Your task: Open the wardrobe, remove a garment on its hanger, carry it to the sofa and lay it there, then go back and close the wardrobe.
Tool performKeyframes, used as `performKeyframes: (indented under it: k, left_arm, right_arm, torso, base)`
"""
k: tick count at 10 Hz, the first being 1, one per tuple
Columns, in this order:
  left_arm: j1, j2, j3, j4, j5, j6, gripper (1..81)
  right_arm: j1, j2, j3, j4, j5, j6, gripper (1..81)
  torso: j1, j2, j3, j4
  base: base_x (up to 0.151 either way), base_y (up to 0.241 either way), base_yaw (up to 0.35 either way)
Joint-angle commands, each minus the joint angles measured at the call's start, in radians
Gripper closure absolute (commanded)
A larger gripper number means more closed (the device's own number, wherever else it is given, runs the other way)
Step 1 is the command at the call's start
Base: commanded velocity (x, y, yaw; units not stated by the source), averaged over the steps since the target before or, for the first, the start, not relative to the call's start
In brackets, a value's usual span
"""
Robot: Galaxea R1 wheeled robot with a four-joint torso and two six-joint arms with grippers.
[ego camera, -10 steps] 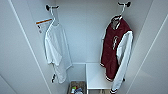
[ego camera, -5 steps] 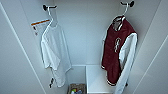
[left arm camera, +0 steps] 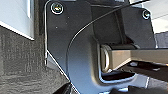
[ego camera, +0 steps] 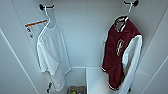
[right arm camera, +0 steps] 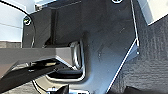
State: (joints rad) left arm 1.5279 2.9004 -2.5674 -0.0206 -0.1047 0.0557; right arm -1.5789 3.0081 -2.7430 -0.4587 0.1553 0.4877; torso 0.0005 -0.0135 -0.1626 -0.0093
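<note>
The wardrobe (ego camera: 85, 37) stands open, and the jacket (ego camera: 117, 50) hangs inside on its hanger (ego camera: 127, 11), from a dark hook to the right of the white shirt (ego camera: 51, 52). At the bottom, between both clothes, lies a small box (ego camera: 77, 90). Whether either claw is open or closed, I cannot tell.

A bedroom or dressing corner of a furnished interior: the head view looks into an open white wardrobe (ego camera: 85, 37), where a maroon jacket (ego camera: 120, 50) and a white shirt (ego camera: 51, 52) hang on hangers from dark wall hooks; the wrist views show grey carpet (left arm camera: 17, 62) underfoot
</note>
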Motion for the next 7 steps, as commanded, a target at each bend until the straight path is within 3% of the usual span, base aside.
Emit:
performKeyframes:
  k: [1,7]
  left_arm:
    - [-0.024,-0.009,0.000,0.010,0.062,0.009,1.0]
    - [-0.024,-0.006,0.000,0.011,0.063,0.009,1.0]
  right_arm:
    - [0.024,0.002,-0.001,-0.009,-0.051,-0.001,1.0]
    - [0.026,0.001,-0.004,-0.012,-0.049,-0.003,1.0]
  torso:
    - [0.000,0.000,0.000,0.000]
    - [0.000,0.000,0.000,0.000]
  base:
    - [0.100,0.000,0.000]
    - [0.093,0.000,0.000]
